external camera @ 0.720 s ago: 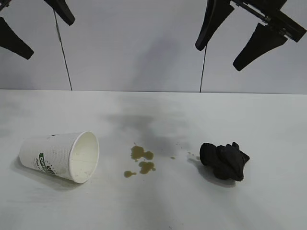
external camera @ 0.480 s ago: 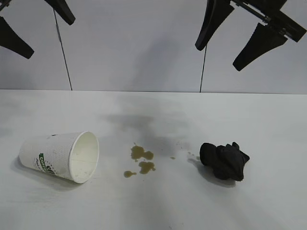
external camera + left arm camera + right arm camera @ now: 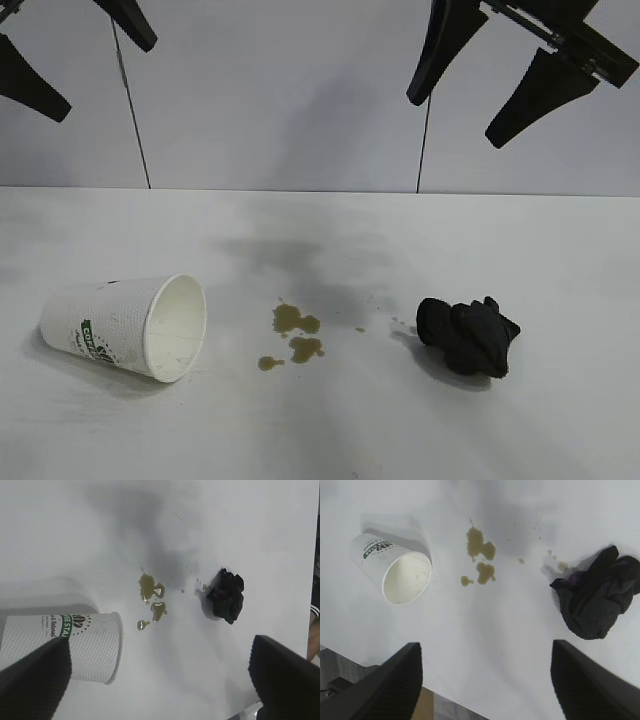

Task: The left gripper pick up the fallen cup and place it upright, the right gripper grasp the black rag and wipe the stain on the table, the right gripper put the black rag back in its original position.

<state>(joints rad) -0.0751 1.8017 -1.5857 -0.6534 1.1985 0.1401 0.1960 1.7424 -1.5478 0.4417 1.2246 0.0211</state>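
Step in hand, by my read: L arm goes for cup first. Approach w/ fingers straddling cup wall near mouth, squeeze lightly — paper crushes easily — then rotate upright, set down clear of stain.

Left gripper high above table's left side, fingers spread, holding nothing. Cup on its side well below, near table's left edge, mouth facing stain mid-table.

Right gripper high over right side, also spread, empty. Black rag below it, just beyond stain's outermost droplets.
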